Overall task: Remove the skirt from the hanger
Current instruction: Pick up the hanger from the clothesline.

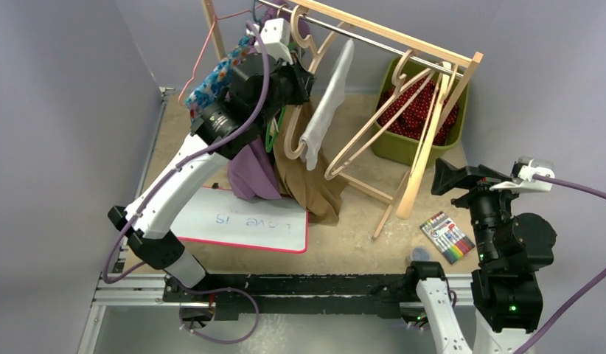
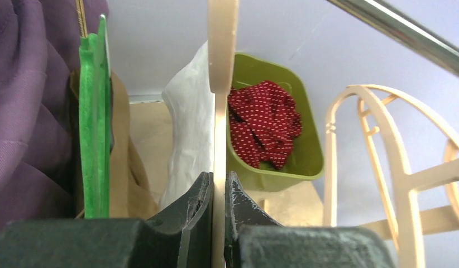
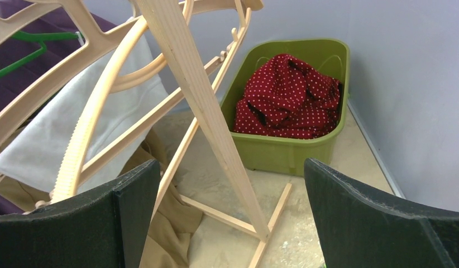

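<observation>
Because the table (image 1: 359, 247) was the biggest thing, it comes first: it was sandy brown and it held everything else. A tall wooden rack (image 1: 403, 35) stood at the back of it. The left arm (image 1: 175, 184) reached far up to the rack. The right arm (image 1: 506, 243) was held high on the right side, well apart from the clothes.

A whiteboard (image 1: 241, 221) with a red edge lay flat near the left arm. A brown cloth (image 1: 311, 184) and a purple cloth (image 1: 252, 173) hung down from the rack, and the brown one piled up on the table. A green bin (image 1: 392, 151) stood under the right end of the rack with a red dotted cloth (image 1: 414, 110) inside it.

The white cloth (image 1: 326, 103) looked to be the skirt. It hung from the rack on the wooden hanger (image 2: 223, 44). A green hanger (image 2: 93, 128) hung to the left of that, against the brown cloth. Some bare wooden hangers (image 1: 374, 125) hung on the right.

A pack of markers (image 1: 447, 237) lay near the right arm.

The left gripper (image 2: 218, 192) had its jaws squeezed tight on the thin edge of the wooden hanger. The right gripper (image 3: 232, 164) had its jaws wide apart and held nothing.
</observation>
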You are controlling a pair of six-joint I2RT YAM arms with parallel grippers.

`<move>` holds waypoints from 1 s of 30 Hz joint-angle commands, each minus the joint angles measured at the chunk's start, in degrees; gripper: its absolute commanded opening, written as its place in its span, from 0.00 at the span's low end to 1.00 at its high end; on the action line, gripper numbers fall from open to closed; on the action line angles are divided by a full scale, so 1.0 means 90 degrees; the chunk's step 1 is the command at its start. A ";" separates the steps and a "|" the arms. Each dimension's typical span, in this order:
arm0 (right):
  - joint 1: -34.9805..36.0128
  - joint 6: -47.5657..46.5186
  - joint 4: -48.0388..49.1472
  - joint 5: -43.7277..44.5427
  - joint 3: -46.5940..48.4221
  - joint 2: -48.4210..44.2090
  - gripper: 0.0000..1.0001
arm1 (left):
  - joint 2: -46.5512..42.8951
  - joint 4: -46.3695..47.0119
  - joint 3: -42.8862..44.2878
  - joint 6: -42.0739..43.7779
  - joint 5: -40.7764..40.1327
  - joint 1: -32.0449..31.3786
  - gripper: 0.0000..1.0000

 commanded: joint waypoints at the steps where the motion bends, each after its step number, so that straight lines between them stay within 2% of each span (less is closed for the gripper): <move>1: 0.0036 -0.0103 0.0319 -0.0086 0.0001 0.0112 0.99 | -0.0763 0.1667 -0.0425 -0.0949 0.0664 0.0175 0.00; 6: 0.0041 -0.0095 0.0065 -0.0188 0.0225 0.0218 0.99 | -0.0977 0.2392 -0.0869 -0.1769 0.1383 0.0469 0.00; 12: 0.0043 0.0079 0.0018 -0.0612 -0.0117 0.0249 0.99 | -0.1209 0.3519 -0.1609 -0.2894 0.2265 0.0875 0.00; 15: 0.0043 0.0130 -0.0011 -0.0738 -0.0382 0.0237 0.99 | -0.1348 0.4014 -0.1935 -0.3201 0.2432 0.0967 0.00; 23: 0.0038 0.0551 -0.0090 -0.1206 -0.0764 0.0232 0.99 | -0.1605 0.4659 -0.2448 -0.3661 0.2907 0.1023 0.00; 30: 0.0044 0.0859 -0.0491 -0.1814 -0.1108 0.0146 0.99 | -0.2102 0.4878 -0.3110 -0.3350 0.3214 0.1035 0.00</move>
